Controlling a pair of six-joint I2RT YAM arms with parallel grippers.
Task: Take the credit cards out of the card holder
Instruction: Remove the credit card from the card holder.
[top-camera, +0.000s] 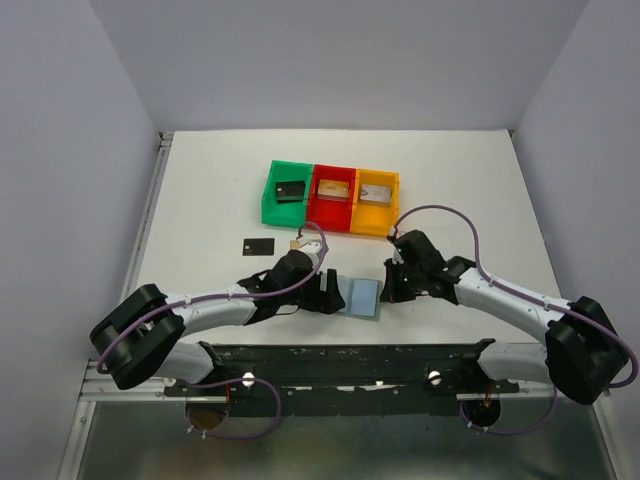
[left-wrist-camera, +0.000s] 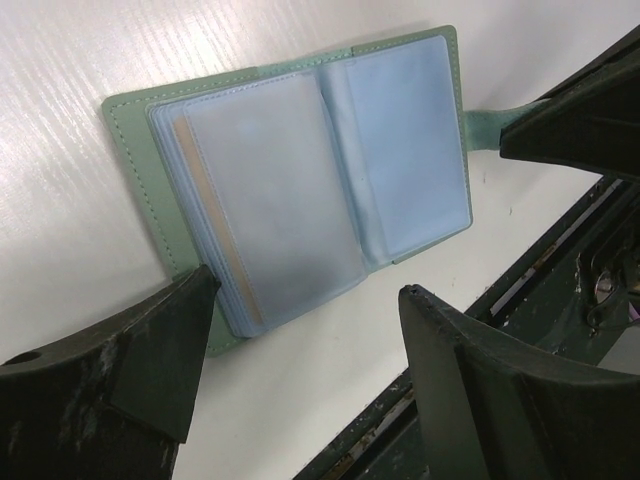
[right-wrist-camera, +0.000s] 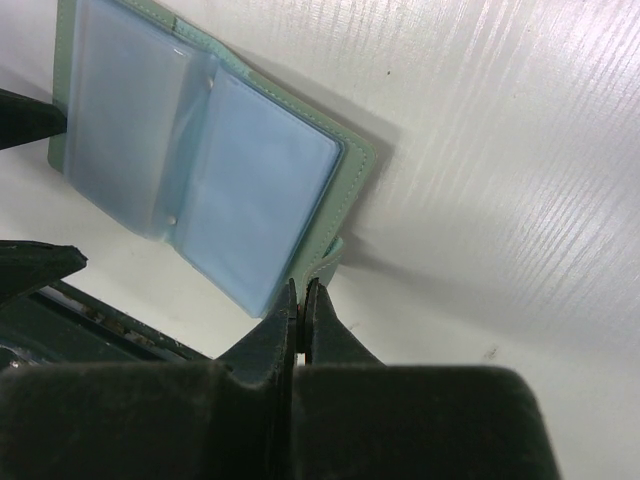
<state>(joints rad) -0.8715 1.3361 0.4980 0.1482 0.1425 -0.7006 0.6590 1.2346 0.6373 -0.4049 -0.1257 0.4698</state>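
Card holder (top-camera: 362, 297), a pale grey-green folding wallet with light blue plastic sleeves, lies open on the white desk (top-camera: 200, 200) near the front edge. Left end effector (left-wrist-camera: 305, 300) hovers wide open over it, empty; right end effector (right-wrist-camera: 301, 300) is closed, seemingly pinching its strap tab. One golden-tan card (left-wrist-camera: 215, 235) sits sleeved; a thin black card (top-camera: 257, 245) lies apart.

We see the card holder (left-wrist-camera: 300, 180) lying open on the white table (left-wrist-camera: 80, 60), pale blue sleeves up, a golden-tan card (left-wrist-camera: 215, 240) edge showing in its left half. Our left gripper (left-wrist-camera: 308, 290) stands spread wide at its left side.
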